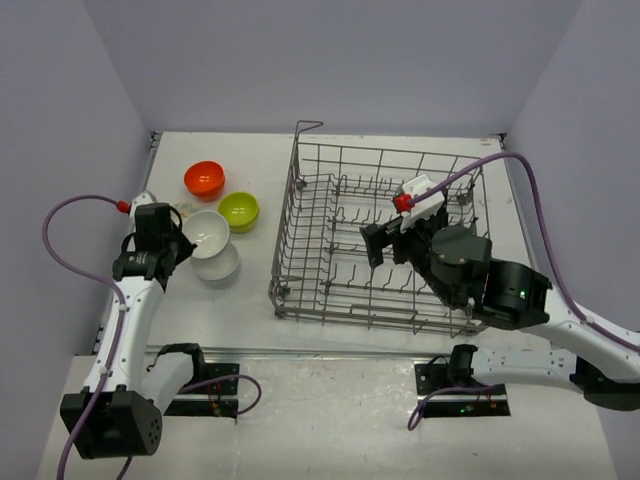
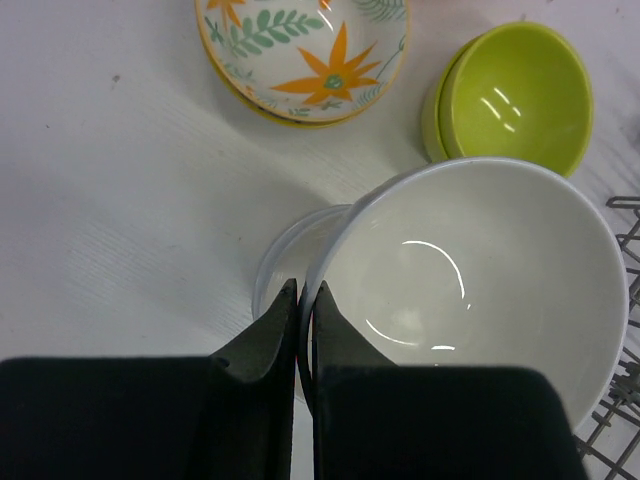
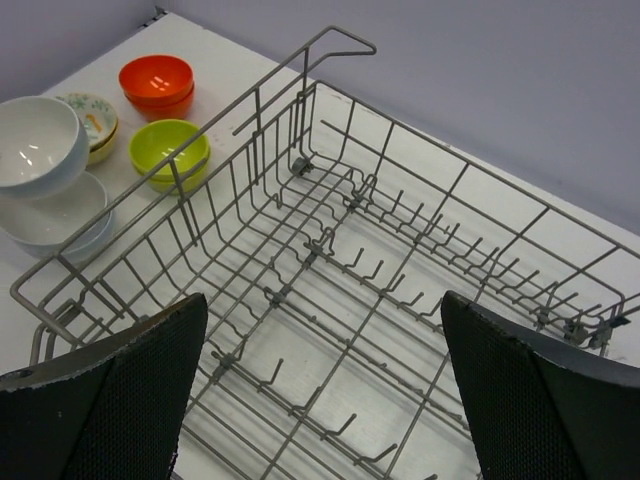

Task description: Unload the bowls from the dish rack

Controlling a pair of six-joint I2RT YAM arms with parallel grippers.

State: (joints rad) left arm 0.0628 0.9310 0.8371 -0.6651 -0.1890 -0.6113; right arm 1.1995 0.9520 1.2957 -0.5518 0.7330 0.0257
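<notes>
The left end effector [image 2: 300, 298] is pinched tight on the near rim of a white bowl [image 2: 480, 280], one finger inside and one outside. It holds this bowl just above a second white bowl [image 2: 285, 250] that rests on the surface [image 2: 120, 200]. To my eye it is lined up to nest the two. The others sit sorted by kind beside them: the patterned bowls [image 2: 305, 50] stacked, the lime-green bowls [image 2: 515, 90] stacked, and the orange-red bowls [image 1: 204, 178] farther back. All of them are left of the dish rack [image 1: 290, 230], outside its wires. I can spot no bowl among its tines, so this looks like the last one to set down. The right end effector [image 1: 386, 246] hangs over the rack's middle, fingers spread wide with nothing between them.
</notes>
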